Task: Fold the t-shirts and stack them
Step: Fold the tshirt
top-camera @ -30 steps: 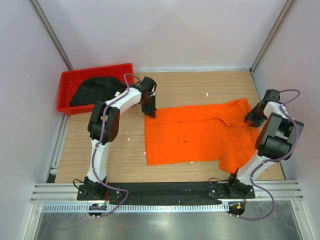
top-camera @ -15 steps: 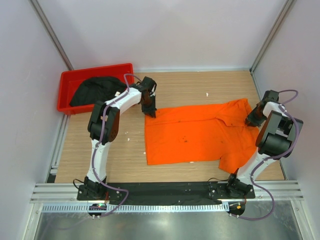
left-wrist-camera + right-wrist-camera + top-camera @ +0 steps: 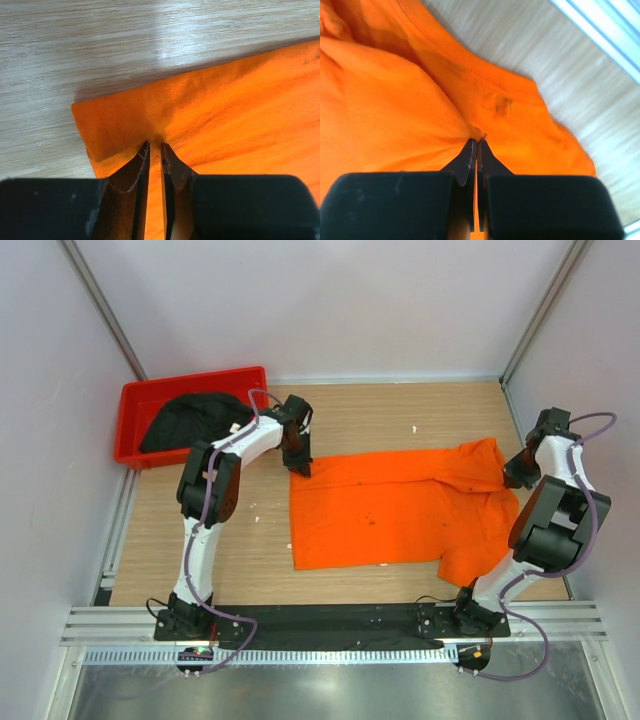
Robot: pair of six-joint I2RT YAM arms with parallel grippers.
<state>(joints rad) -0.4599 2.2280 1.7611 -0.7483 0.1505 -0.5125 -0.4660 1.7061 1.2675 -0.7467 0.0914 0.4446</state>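
The orange t-shirt (image 3: pixel 395 508) lies spread on the wooden table, its hem to the left and its collar to the right. My left gripper (image 3: pixel 298 466) is shut on the shirt's far-left corner; in the left wrist view (image 3: pixel 155 146) the jaws pinch the orange cloth (image 3: pixel 225 110). My right gripper (image 3: pixel 517 476) is shut on the shirt near its far-right shoulder; the right wrist view (image 3: pixel 477 141) shows the cloth (image 3: pixel 395 100) bunched between the closed jaws. The black t-shirt (image 3: pixel 195 420) lies crumpled in the red bin (image 3: pixel 140 400).
The red bin stands at the far left corner of the table (image 3: pixel 390 415). White walls close the cell on three sides, the right one close to my right arm. A metal rail (image 3: pixel 320 625) runs along the near edge by the arm bases.
My right gripper has moved up a little, pulling the shirt's shoulder with it. My left gripper has stayed on the far-left corner.
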